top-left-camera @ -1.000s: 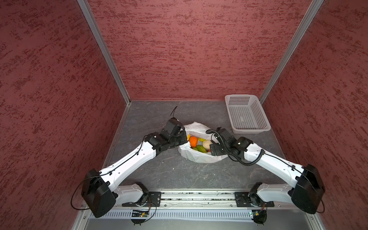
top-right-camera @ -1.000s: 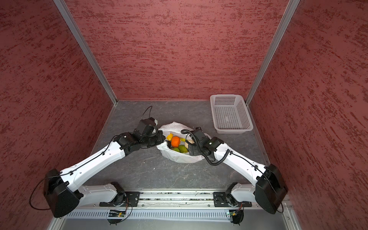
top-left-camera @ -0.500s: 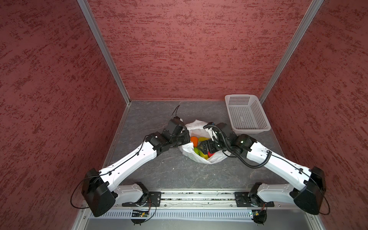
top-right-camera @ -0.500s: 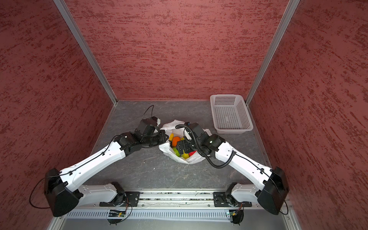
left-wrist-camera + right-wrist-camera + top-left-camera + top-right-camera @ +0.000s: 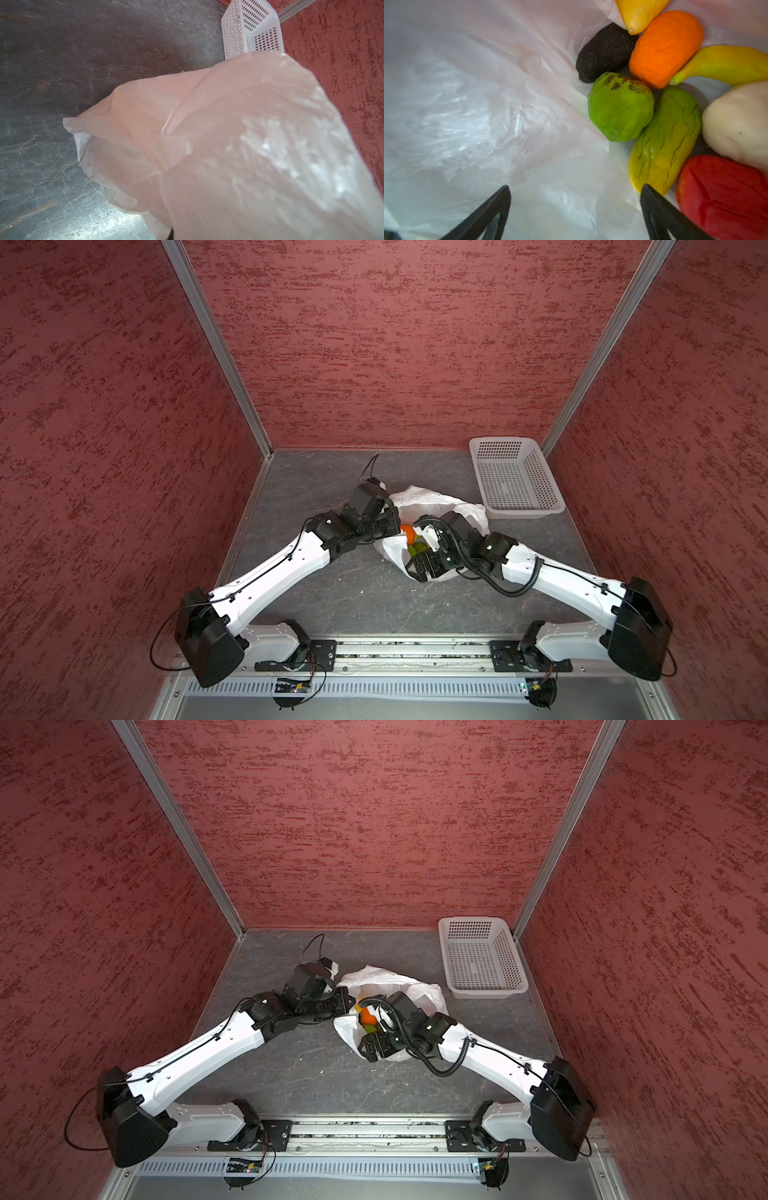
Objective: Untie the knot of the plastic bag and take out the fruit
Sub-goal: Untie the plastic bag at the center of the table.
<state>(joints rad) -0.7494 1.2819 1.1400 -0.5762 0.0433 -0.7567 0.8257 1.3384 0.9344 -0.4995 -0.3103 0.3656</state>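
The white plastic bag [image 5: 432, 499] [image 5: 386, 979] lies open-mouthed in the middle of the floor. My left gripper [image 5: 392, 526] [image 5: 347, 1002] is shut on the bag's left rim, and the film [image 5: 228, 124] covers its jaws in the left wrist view. My right gripper [image 5: 419, 568] [image 5: 575, 193] is open inside the bag, over bare film [image 5: 467, 104]. Beside its fingers [image 5: 654, 207] lie the fruit: orange [image 5: 666, 47] [image 5: 409, 531], round green [image 5: 620, 106], long green-yellow [image 5: 666, 141], red [image 5: 722, 197], dark [image 5: 606, 52], whitish [image 5: 737, 122] and yellow [image 5: 726, 64]. The knot is out of view.
A white perforated basket [image 5: 519, 512] [image 5: 486, 990] [image 5: 249, 27] stands at the back right, against the right wall and just beyond the bag. Red walls close in three sides. Both arm bases sit on a rail along the front edge.
My right gripper has swung from the bag's right side toward its front and risen slightly. The left gripper has kept its hold on the rim.
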